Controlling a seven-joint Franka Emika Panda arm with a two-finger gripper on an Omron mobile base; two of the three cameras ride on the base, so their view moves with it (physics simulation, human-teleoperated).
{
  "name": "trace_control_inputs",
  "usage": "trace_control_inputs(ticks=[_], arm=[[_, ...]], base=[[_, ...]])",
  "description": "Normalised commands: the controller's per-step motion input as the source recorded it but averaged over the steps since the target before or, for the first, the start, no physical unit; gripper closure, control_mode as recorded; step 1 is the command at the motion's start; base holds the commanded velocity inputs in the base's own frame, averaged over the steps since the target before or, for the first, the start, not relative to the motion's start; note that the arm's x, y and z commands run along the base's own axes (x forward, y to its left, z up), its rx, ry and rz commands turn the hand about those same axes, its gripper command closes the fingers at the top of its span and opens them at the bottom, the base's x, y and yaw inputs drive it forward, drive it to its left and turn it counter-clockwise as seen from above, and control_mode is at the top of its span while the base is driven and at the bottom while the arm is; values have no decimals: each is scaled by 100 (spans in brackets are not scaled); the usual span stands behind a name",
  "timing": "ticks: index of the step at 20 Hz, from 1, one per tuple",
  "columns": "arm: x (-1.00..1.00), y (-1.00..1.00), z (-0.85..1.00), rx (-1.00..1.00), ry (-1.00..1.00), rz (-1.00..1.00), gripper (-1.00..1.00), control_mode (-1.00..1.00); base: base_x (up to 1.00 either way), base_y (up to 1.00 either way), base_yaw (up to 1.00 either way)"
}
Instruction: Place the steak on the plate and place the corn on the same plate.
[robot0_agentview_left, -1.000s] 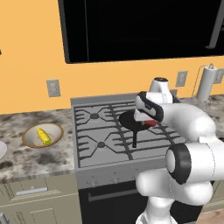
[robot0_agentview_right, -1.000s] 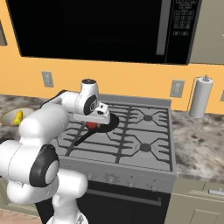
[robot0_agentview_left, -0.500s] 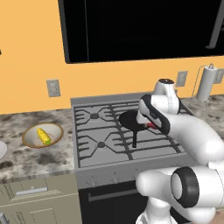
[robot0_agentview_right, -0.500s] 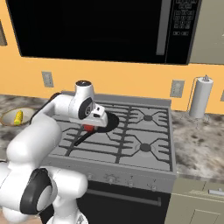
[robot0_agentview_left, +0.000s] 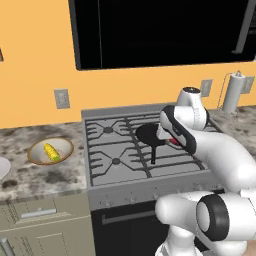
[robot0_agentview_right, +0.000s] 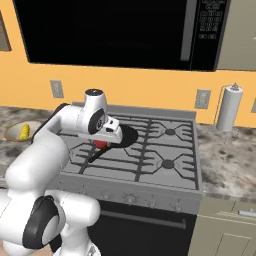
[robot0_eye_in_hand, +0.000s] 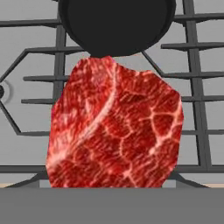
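**Me:** Since a second ago my arm has swung a bit, and the red steak (robot0_eye_in_hand: 114, 127) has gone along with it, up off the black pan (robot0_agentview_left: 148, 135) on the stove (robot0_agentview_right: 165, 150).

**Helper:** Are the jaws holding it?

**Me:** I think so. In the hand view the steak sits right in front of the jaws and hides both tips. From the side views the jaws (robot0_agentview_right: 102, 143) have the red lump tucked just under them. They stand partly apart with the meat pinched between them, as far as I can judge.

**Helper:** So what is done?

**Me:** Only the pick-up. The steak is off the pan, which sits just past the jaws. It is not on the plate (robot0_agentview_left: 2, 167) yet. That plate is far off to the left of the jaws, on the counter (robot0_agentview_left: 30, 175).

**Helper:** And the corn?

**Me:** The corn (robot0_agentview_left: 51, 152) lies in the brown-rimmed bowl (robot0_agentview_left: 66, 148), also well to the left of the jaws, next to the plate. Nobody has touched it.

**Helper:** So most is left.

**Me:** Yes. Carry the steak over, put it down, then fetch the corn.
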Motion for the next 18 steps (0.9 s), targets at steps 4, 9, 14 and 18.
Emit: trace_control_inputs(ticks=[4, 9, 14, 18], arm=[[0, 0, 0, 0, 0, 0, 100, 100], [0, 0, 0, 0, 0, 0, 100, 100], [0, 0, 0, 0, 0, 0, 100, 100], [0, 0, 0, 0, 0, 0, 100, 100]], base=[[-37, 61, -10], [-11, 83, -7], [-19, 80, -1], [-11, 86, 0]])
